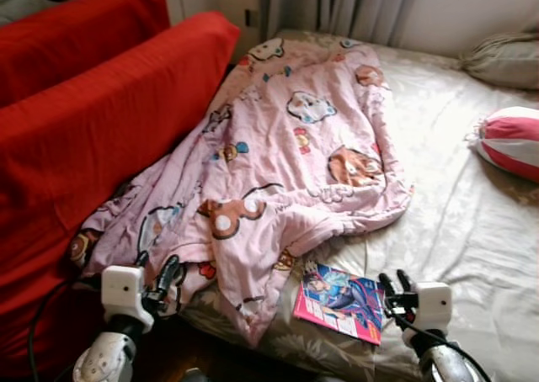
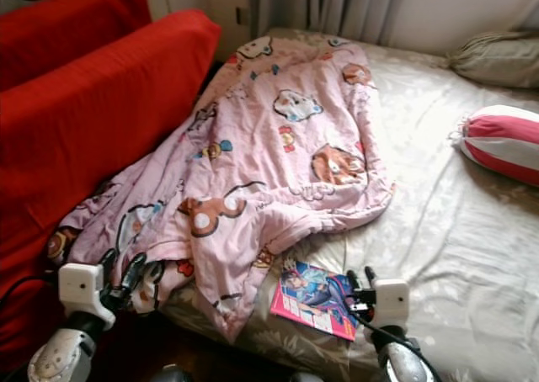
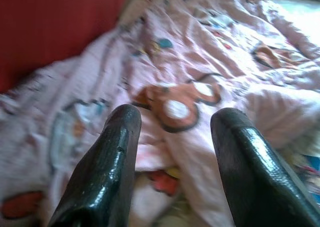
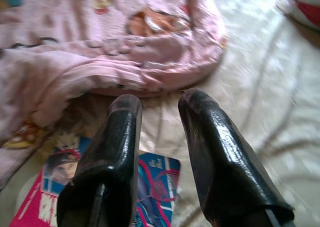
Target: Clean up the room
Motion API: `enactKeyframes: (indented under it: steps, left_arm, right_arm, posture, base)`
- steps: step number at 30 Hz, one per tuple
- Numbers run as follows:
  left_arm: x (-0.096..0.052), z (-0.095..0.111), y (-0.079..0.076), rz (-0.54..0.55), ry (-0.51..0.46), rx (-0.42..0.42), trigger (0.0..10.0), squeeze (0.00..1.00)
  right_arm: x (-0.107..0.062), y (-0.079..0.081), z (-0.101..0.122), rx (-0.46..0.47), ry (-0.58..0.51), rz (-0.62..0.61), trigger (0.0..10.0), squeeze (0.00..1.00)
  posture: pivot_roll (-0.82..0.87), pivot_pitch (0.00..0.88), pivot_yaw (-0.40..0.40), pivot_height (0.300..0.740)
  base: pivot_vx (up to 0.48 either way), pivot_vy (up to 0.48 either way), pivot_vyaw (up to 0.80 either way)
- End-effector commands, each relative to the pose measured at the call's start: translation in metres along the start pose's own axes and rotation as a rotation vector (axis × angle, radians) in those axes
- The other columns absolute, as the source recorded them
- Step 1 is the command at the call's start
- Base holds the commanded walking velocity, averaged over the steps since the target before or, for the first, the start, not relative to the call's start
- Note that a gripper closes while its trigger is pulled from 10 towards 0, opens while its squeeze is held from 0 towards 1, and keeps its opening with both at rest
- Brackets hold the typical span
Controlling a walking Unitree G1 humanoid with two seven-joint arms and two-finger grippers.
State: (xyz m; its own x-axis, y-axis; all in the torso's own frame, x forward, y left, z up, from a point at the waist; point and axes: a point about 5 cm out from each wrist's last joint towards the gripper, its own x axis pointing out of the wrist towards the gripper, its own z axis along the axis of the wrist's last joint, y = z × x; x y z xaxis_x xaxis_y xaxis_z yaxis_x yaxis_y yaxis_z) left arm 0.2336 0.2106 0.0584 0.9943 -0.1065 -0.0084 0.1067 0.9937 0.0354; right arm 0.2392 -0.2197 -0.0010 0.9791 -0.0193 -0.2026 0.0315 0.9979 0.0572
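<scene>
A crumpled pink quilt (image 1: 278,155) with cartoon bears lies across the bed's left half, its corner hanging over the front edge. A pink and blue comic book (image 1: 339,301) lies flat on the beige sheet (image 1: 455,197) just beside that corner. My right gripper (image 1: 394,283) stands open at the book's right edge, and its fingers (image 4: 117,137) hover over the book (image 4: 150,187). My left gripper (image 1: 156,273) is open, low at the quilt's front left edge, pointing at the bear print (image 3: 175,104).
A red sofa or cushion stack (image 1: 93,121) presses against the bed's left side. A pink and white striped bolster (image 1: 509,142) and a grey pillow (image 1: 505,58) lie at the far right. Curtains (image 1: 337,3) hang behind. Dark floor (image 1: 194,352) shows below the bed's edge.
</scene>
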Motion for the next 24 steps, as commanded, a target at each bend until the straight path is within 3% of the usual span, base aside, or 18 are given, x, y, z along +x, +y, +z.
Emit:
enactKeyframes:
  steps: [1, 7, 24]
  left_arm:
    - [-0.002, 0.002, -0.001, 0.002, 0.022, -0.011, 10.0, 0.0]
    - [-0.003, -0.004, 0.003, 0.008, 0.05, 0.0, 10.0, 0.0]
    - [-0.007, -0.015, 0.002, 0.019, 0.101, -0.015, 10.0, 0.0]
  right_arm:
    - [-0.005, 0.007, -0.01, 0.023, 0.049, 0.006, 10.0, 0.0]
    - [-0.009, 0.015, -0.018, 0.019, 0.08, 0.017, 10.0, 0.0]
    - [-0.001, 0.013, -0.018, 0.032, 0.113, -0.008, 10.0, 0.0]
  posture:
    - [0.0, 0.201, -0.054, 0.656]
    - [0.0, 0.204, -0.057, 0.621]
    - [0.0, 0.182, -0.062, 0.621]
  base:
    - [0.0, 0.0, 0.0]
    - [0.0, 0.0, 0.0]
    - [0.0, 0.0, 0.0]
